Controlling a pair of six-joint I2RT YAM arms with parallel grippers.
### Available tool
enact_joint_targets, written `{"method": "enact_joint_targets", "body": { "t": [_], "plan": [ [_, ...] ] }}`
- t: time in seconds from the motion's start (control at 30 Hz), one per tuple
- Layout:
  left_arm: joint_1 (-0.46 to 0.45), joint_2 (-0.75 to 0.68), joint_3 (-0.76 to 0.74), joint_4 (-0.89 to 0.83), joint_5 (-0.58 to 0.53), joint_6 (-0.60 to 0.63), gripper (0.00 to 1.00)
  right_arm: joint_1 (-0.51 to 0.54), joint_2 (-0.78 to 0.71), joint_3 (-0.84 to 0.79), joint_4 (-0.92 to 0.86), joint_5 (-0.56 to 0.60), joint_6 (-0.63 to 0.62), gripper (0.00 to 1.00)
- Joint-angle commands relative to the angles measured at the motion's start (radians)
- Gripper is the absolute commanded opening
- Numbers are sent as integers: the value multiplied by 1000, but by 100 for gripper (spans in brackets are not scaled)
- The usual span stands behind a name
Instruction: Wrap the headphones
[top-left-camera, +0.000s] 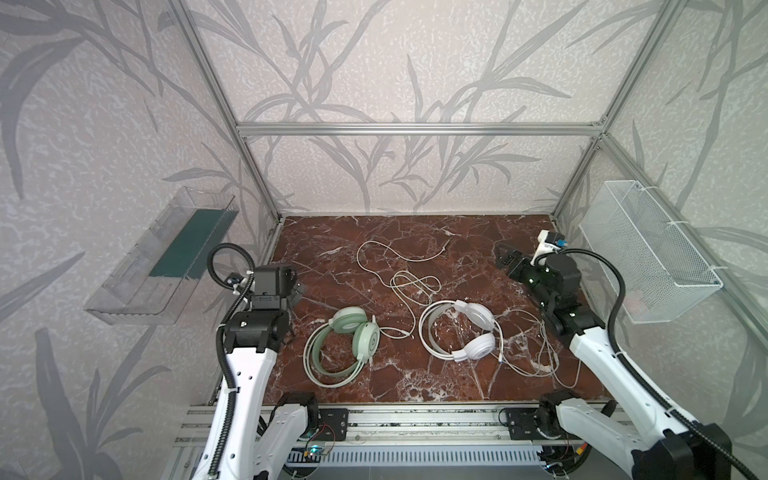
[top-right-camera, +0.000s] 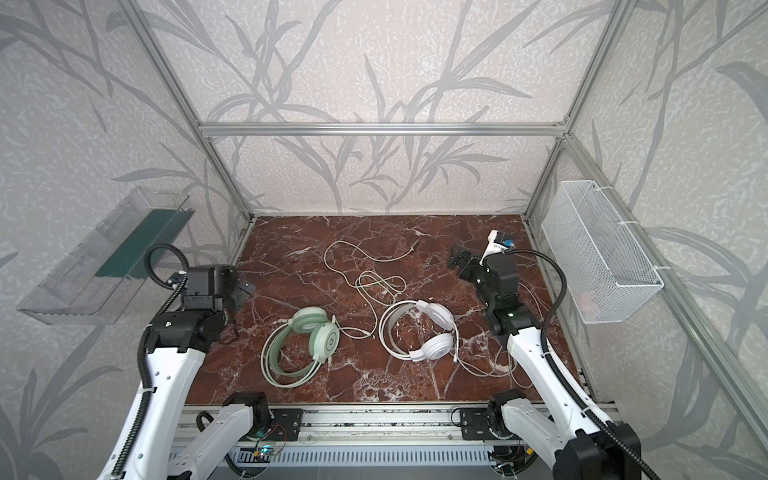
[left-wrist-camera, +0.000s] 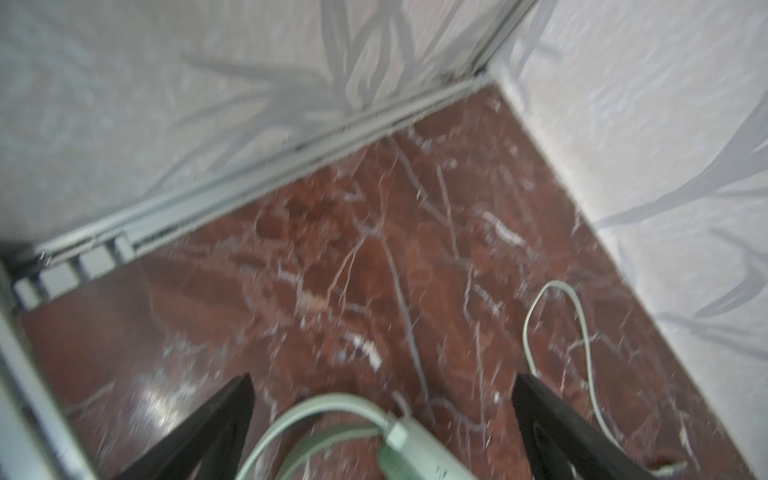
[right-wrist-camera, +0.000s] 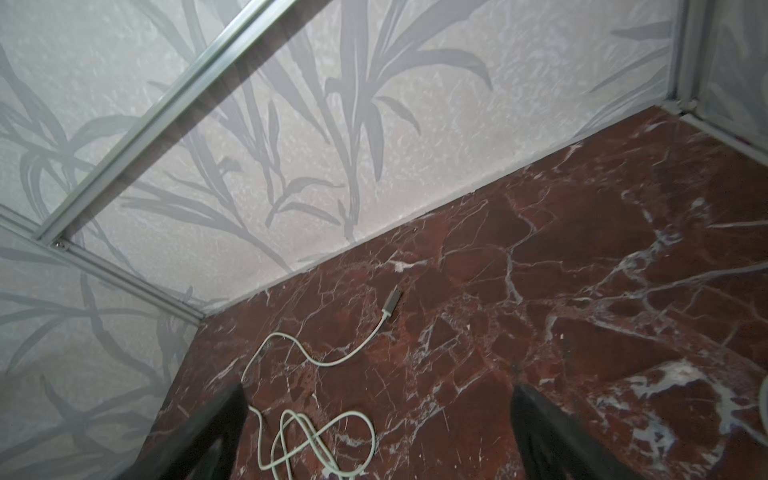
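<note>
Though blurred, mint headphones (left-wrist-camera: 409, 446) show cut off near L claw (left-wrist-camera: 382, 377).

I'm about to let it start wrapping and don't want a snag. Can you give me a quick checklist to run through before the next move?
1. Left gripper open, holding nothing: ok.
2. Right gripper open, holding nothing: ok.
3. Mint-green headset and white headset lying apart on the table: ok.
4. Mint-green headset's cable free of tangles: not ok, it lies in crossed loops.
5. Its plug in sight: ok, at the cable's far end.
6. White headset's cable clear of the right arm: cannot tell; in both top views it is bunched beside that arm and seems to run partly under it.
</note>
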Motion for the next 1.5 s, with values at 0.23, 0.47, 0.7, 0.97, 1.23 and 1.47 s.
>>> {"method": "enact_joint_targets", "body": {
  "t": [0.23,0.47,0.7,0.97,1.23,1.47],
  "plan": [
    [-27,32,-56,-501,249,-53,99,234,21,46,-180,48,-104,99],
    [-100,82,-173,-459,279,-54,99,267,-10,-13,-153,56,-131,99],
    [-182,79,-278,-352,307,-112,99,272,-43,-65,-70,2,-132,99],
    [-247,133,-333,-251,262,-171,97,280,-47,-91,-26,-25,-134,99],
    [-254,204,-385,-131,263,-178,96,287,-58,-112,-7,-24,-148,99],
    [-254,209,-440,-44,243,-191,92,290,-75,-139,39,-36,-145,99]
  ]
}}
